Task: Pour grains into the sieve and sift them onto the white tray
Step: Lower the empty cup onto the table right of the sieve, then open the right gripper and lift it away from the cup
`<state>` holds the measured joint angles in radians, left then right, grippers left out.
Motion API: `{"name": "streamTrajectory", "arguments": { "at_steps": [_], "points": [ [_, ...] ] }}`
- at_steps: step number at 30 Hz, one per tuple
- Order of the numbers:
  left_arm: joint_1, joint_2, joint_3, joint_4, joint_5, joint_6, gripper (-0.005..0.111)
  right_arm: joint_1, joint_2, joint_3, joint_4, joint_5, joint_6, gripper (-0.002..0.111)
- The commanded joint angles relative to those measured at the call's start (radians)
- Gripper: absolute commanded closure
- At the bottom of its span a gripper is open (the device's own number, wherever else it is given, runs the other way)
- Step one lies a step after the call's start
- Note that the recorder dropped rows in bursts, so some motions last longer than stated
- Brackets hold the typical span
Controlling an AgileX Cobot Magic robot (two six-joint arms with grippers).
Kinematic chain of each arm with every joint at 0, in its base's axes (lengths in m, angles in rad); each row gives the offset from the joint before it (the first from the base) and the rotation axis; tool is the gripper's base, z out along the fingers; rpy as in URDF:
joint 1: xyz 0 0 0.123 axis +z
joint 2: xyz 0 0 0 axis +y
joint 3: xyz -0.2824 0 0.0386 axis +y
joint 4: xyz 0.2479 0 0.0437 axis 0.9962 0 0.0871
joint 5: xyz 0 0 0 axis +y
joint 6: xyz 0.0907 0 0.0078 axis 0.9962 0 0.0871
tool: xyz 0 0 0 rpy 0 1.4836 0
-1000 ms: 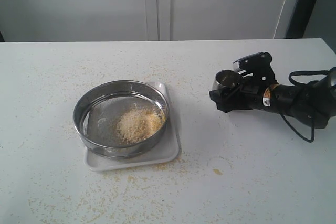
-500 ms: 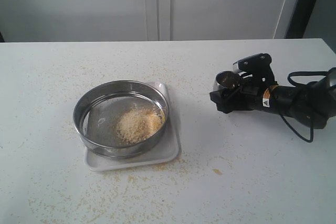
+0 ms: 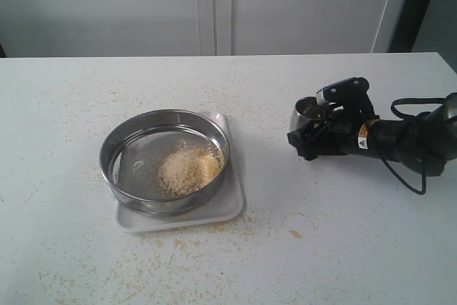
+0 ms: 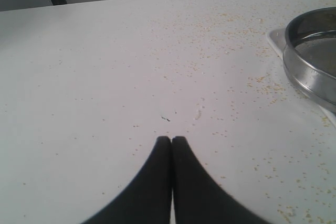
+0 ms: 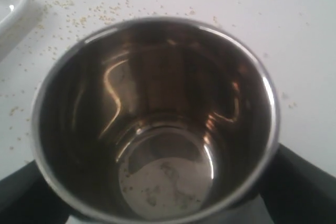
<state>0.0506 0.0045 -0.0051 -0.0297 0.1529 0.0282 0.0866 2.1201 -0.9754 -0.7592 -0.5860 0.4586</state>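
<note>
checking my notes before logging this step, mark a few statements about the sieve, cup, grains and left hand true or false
The sieve sits on the white tray: true.
The grains are heaped in the steel cup: false, the heap lies in the sieve; the cup looks nearly empty.
The left hand is open: false, its fingers are closed together.
The steel cup stands upright on the table: true.

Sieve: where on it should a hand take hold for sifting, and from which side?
Probably pinch the sieve wall at its left rim, from above, one finger inside and one outside. No handle shows, the ring looks too wide to span, and the grains lie right of centre.
</note>
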Motion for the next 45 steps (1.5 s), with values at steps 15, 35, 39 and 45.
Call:
{"name": "streamTrajectory", "arguments": {
  "at_steps": [15, 35, 39, 45],
  "points": [
    [-0.003, -0.004, 0.005, -0.007, -0.002, -0.001, 0.107, -0.007, -0.064, -0.001, -0.073, 0.006, 0.100, 0.027],
    [-0.003, -0.004, 0.005, -0.007, -0.002, -0.001, 0.107, -0.007, -0.262, -0.001, -0.161, 0.011, 0.226, 0.038],
    [-0.003, -0.004, 0.005, -0.007, -0.002, -0.001, 0.107, -0.005, -0.343, -0.001, -0.265, 0.135, 0.258, 0.086],
    [-0.003, -0.004, 0.005, -0.007, -0.002, -0.001, 0.107, -0.005, -0.479, -0.001, -0.425, 0.277, 0.291, 0.108]
  ]
}}
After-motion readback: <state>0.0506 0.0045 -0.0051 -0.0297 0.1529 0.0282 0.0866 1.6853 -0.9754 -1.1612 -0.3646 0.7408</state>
